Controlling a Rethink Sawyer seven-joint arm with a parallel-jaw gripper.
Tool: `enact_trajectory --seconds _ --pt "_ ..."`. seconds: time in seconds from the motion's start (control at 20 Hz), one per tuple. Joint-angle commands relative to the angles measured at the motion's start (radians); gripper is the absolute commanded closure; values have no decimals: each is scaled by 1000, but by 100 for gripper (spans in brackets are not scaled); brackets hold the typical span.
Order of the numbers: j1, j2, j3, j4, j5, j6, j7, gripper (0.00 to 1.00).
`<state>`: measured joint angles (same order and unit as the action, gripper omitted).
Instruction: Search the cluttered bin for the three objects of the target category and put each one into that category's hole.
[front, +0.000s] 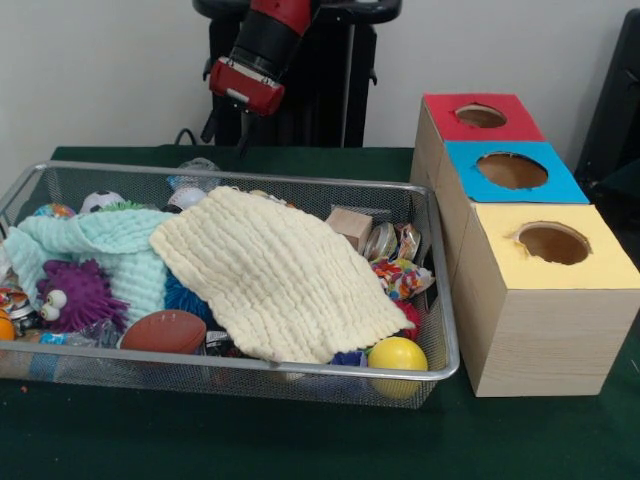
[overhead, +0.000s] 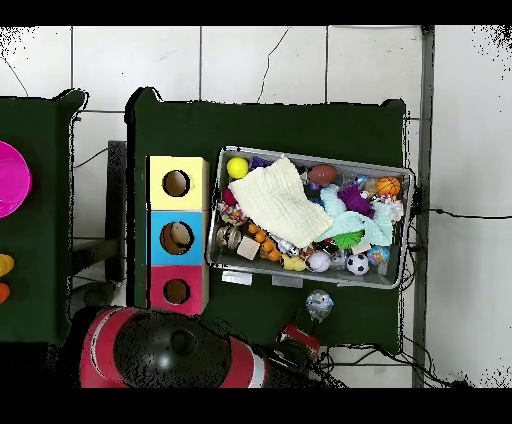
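Note:
A wire mesh bin (front: 230, 366) (overhead: 405, 230) holds a heap of toys. A cream cloth (front: 280, 270) (overhead: 280, 200) and a mint cloth (front: 100, 240) (overhead: 365, 225) lie over much of the heap and hide what is beneath. Around them show a yellow ball (front: 397, 354) (overhead: 237, 167), a brown football (front: 165, 330) (overhead: 322, 174), a purple spiky toy (front: 75, 295), a soccer ball (front: 100, 200) (overhead: 357, 264) and a wooden block (front: 350, 226). My gripper (front: 235, 115) (overhead: 298, 338) hangs above the table behind the bin, outside it, holding nothing I can see.
Three wooden boxes stand in a row beside the bin, with a red (front: 480, 115) (overhead: 177, 291), a blue (front: 512, 170) (overhead: 177, 238) and a yellow (front: 550, 243) (overhead: 177, 183) holed top. A shiny ball (front: 197, 166) (overhead: 319, 303) lies on the table between bin and gripper.

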<state>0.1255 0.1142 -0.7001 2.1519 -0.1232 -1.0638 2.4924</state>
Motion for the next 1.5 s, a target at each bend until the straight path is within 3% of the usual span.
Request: enact_trajectory --seconds 0.05,0.6,1.1,1.5 --pt "-52 79 72 -193 -82 47 -24 0" --pt "-78 80 89 -261 -164 210 -27 0" --pt "-39 93 79 -269 -127 271 -22 0" --pt "-24 117 74 -273 -92 245 -20 0"
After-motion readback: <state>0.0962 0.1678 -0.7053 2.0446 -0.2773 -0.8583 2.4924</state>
